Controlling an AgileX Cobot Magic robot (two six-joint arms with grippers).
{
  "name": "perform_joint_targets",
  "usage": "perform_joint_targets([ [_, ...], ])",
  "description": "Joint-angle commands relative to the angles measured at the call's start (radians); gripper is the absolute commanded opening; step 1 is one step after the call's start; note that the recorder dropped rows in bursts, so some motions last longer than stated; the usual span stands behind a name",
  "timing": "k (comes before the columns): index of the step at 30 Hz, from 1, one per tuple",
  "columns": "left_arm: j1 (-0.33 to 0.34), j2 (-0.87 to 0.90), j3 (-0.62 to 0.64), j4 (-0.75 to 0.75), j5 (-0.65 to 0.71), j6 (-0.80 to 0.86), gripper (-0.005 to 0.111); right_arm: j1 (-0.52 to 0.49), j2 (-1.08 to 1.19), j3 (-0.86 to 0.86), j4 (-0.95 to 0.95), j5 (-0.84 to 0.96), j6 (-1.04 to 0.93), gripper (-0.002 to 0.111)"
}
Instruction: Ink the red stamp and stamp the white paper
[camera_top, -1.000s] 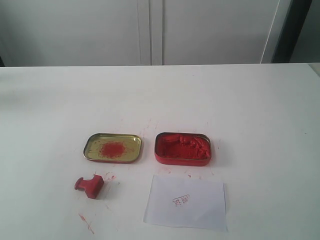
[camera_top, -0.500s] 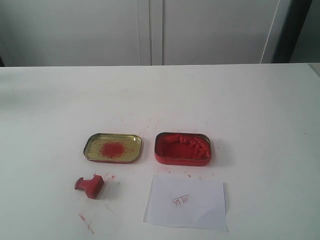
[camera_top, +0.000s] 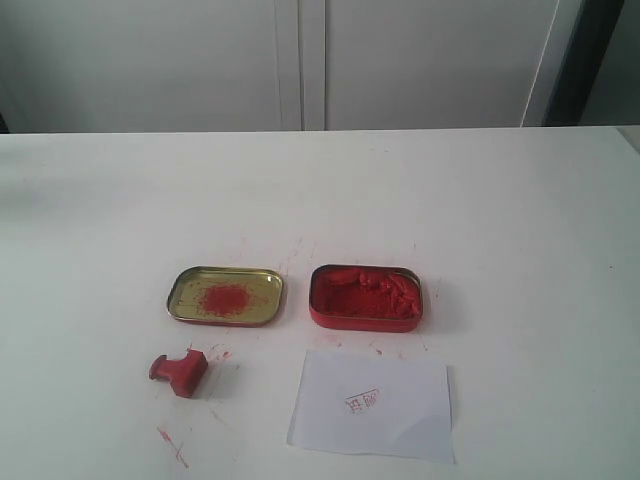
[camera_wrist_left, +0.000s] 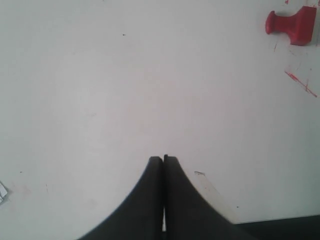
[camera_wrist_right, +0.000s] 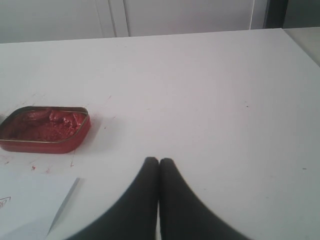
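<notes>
- Small glossy red plastic stamp lies on its side on the white bench, apart from the white rectangular paper, which bears a red imprint: stamping apparently done.
- Left gripper and right gripper: jaws pressed together, empty.
- Red smears mark the bench; pale cabinet doors behind.

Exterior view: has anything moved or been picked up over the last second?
Nothing visibly changed. The red stamp lies on its side left of the white paper, which already carries a red imprint; the ink tin and the lid are where they were.
</notes>
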Motion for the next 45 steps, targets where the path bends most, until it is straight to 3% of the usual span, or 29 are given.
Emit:
perform_joint_targets([
  [1,0.005,-0.008,0.003,-0.001,0.006,0.0,0.0,-0.004,-0.005,0.005,-0.002,-0.014,0.005,0.0],
  [10,0.005,-0.01,0.003,-0.009,-0.002,-0.007,0.0,-0.004,-0.005,0.005,-0.002,-0.014,0.005,0.0],
  [16,0.005,-0.07,0.024,-0.035,-0.182,-0.076,0.0,-0.004,-0.005,0.005,-0.002,-0.014,0.005,0.0],
  [19,0.005,-0.126,0.063,-0.033,-0.208,-0.097,0.0,-0.004,-0.005,0.005,-0.002,-0.014,0.005,0.0],
  [30,0.005,-0.347,0.318,0.004,-0.31,-0.097,0.0,-0.004,-0.005,0.005,-0.002,-0.014,0.005,0.0],
  [39,0.005,-0.486,0.526,0.01,-0.548,-0.097,0.0,-0.004,-0.005,0.005,-0.002,-0.014,0.005,0.0],
  [45,0.005,-0.563,0.611,0.015,-0.587,-0.093,0.0,-0.004,-0.005,0.005,-0.002,-0.014,0.005,0.0],
])
